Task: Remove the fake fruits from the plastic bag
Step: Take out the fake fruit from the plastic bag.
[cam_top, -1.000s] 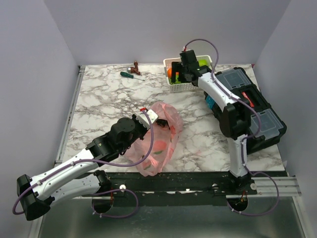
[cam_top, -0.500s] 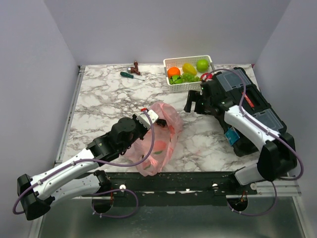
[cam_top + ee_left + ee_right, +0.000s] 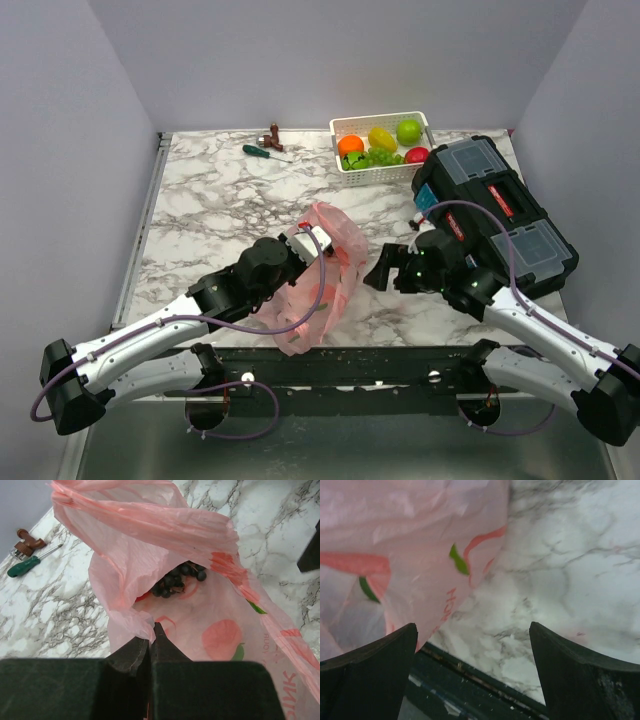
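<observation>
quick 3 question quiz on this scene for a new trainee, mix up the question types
1. True or false: the left gripper is shut on the edge of the bag.
2. Which fruit shows inside the bag? A banana; B dark grapes; C pear.
3. What does the right gripper hold?

Key: 1 true. 2 B. 3 nothing; its jaws are open beside the bag.
</observation>
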